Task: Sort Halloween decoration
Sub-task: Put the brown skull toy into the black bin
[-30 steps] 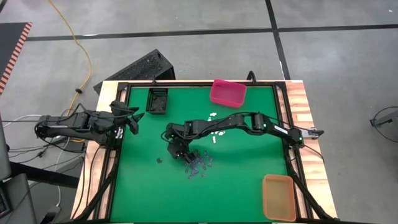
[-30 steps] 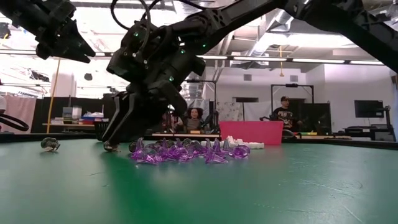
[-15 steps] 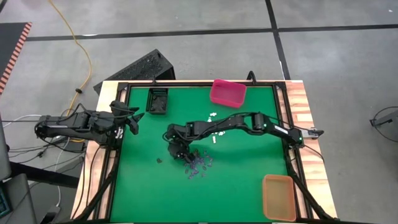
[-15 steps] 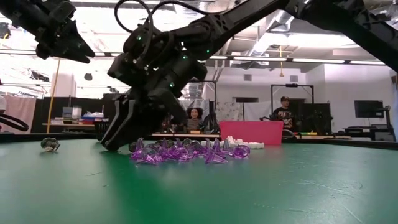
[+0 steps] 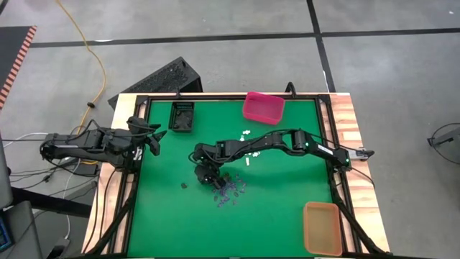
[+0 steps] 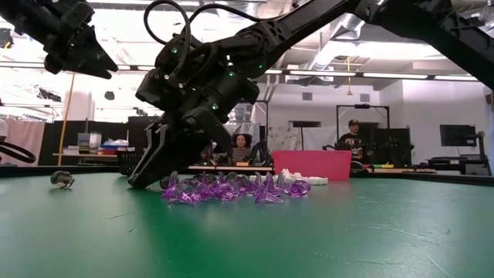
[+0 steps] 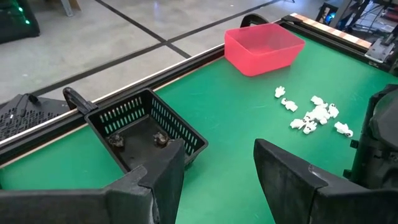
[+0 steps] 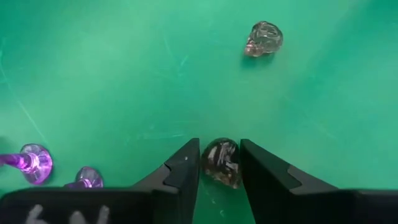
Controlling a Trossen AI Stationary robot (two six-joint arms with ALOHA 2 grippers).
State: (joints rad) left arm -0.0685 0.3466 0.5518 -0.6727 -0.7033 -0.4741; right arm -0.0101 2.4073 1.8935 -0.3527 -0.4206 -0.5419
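My right gripper (image 8: 220, 167) reaches low over the green mat at the left edge of a pile of purple trinkets (image 6: 224, 188), shut on a small dark skull trinket (image 8: 222, 160). A second dark skull (image 8: 263, 37) lies loose on the mat farther toward the table's left (image 6: 62, 178). White trinkets (image 7: 314, 115) lie scattered on the mat toward the pink bin. My left gripper (image 7: 217, 168) waits open, raised above the table's left edge (image 5: 154, 137), near the black basket. My right gripper pinches the dark skull by its two sides (image 8: 217, 155) between its two fingers. The fingers (image 6: 145, 180) slant down from above and from the table's right, with their tips at the mat. The skull sits low at the mat's surface between them.
A black basket (image 7: 146, 127) with two dark trinkets inside stands at the far left of the mat. A pink bin (image 5: 263, 106) sits at the far edge and an orange bin (image 5: 322, 227) at the near right corner. People sit in the room beyond the table.
My right gripper has come down a little at the edge of the purple pile and tipped its wrist, staying low at the mat.
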